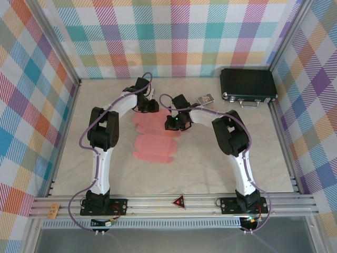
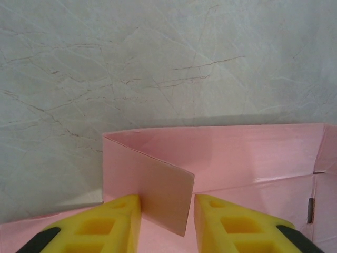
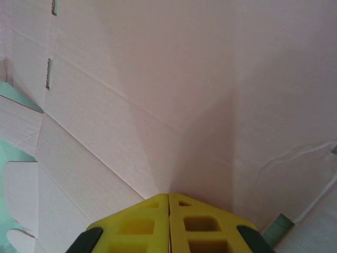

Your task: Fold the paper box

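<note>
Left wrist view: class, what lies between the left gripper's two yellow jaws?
A raised flap of the paper box stands between the jaws of the left gripper, as the left wrist view shows.

matt card on a dull marbled top

the salmon-pink thin cardboard sheet [image 2: 253,153] looks matt and smooth, its creases crisp. the pale marble-patterned tabletop [image 2: 158,63] is dull and veined. the yellow moulded plastic fingers [image 2: 100,226] look smooth, faintly satin. the black hard case [image 1: 247,84] has a slight gloss.
</note>
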Controlling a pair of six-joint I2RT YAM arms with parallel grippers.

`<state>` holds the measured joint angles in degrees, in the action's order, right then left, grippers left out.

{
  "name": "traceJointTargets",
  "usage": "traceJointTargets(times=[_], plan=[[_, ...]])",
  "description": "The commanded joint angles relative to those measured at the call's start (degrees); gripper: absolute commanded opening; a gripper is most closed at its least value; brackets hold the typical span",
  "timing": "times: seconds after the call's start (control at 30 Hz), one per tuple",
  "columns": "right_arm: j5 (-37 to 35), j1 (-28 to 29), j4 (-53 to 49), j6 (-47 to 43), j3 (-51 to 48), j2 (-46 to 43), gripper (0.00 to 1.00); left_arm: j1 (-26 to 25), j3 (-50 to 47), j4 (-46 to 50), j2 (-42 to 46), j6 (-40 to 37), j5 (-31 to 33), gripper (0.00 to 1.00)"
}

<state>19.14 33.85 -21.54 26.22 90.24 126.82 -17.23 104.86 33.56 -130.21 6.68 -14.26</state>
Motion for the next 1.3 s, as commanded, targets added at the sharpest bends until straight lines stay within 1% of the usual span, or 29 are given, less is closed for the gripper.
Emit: traceJointTargets(times=[0.0,0.1,0.23,0.4,0.47,0.5,0.63,0.67,0.8,0.83,0.93,1.03,1.17,1.27], plan=[[-3.9,0.7,-5.4,-2.7,0.1,1.5,0.1,-0.5,0.8,2.4,4.2,0.1,1.5,0.35],[-4.5,0.5,-7.0,-4.7,1.0,0.3,0.1,-0.6,-1.8,0.8,7.9,0.8,3.3,0.4],[-4.6,-0.2,-7.8,-5.9,1.9,-2.3,0.12,-0.8,-9.9,-4.8,15.0,2.7,4.9,0.46],[-3.8,-2.6,-6.7,-4.8,2.4,-5.1,0.14,-2.1,-21.0,-11.7,22.1,6.9,5.0,0.47],[-3.5,-4.1,-6.6,-4.0,3.0,-5.5,0.15,-3.5,-24.8,-13.3,23.8,8.7,4.3,0.44],[-3.4,-4.8,-6.6,-3.9,3.3,-5.6,0.15,-4.2,-26.0,-13.7,24.2,9.3,4.4,0.41],[-4.2,-7.1,-7.7,-3.8,5.4,-5.3,0.17,-7.4,-31.5,-16.1,24.9,12.7,4.6,0.23],[-5.0,-7.7,-8.4,-3.8,6.1,-5.1,0.18,-7.8,-32.8,-17.1,24.7,13.8,4.2,0.2],[-9.3,-9.5,-12.7,-3.8,10.2,-2.9,0.2,-9.1,-35.2,-20.2,22.8,18.2,5.1,0.1],[-10.0,-9.9,-13.4,-4.0,11.3,-2.2,0.21,-9.5,-35.6,-20.6,22.5,19.1,5.4,0.07],[-10.4,-10.8,-15.2,-4.5,14.3,-0.1,0.25,-10.5,-36.4,-21.1,21.0,21.0,6.1,0.01],[-11.5,-10.9,-17.1,-4.4,17.1,1.8,0.27,-11.2,-37.1,-20.9,20.2,22.1,6.8,0.0],[-13.4,-10.9,-19.2,-3.6,19.5,4.1,0.37,-11.5,-38.6,-20.8,19.9,23.4,8.1,0.0],[-12.3,-10.9,-19.2,-3.7,20.3,5.0,0.39,-11.5,-39.4,-20.9,19.7,23.7,8.0,0.0]])
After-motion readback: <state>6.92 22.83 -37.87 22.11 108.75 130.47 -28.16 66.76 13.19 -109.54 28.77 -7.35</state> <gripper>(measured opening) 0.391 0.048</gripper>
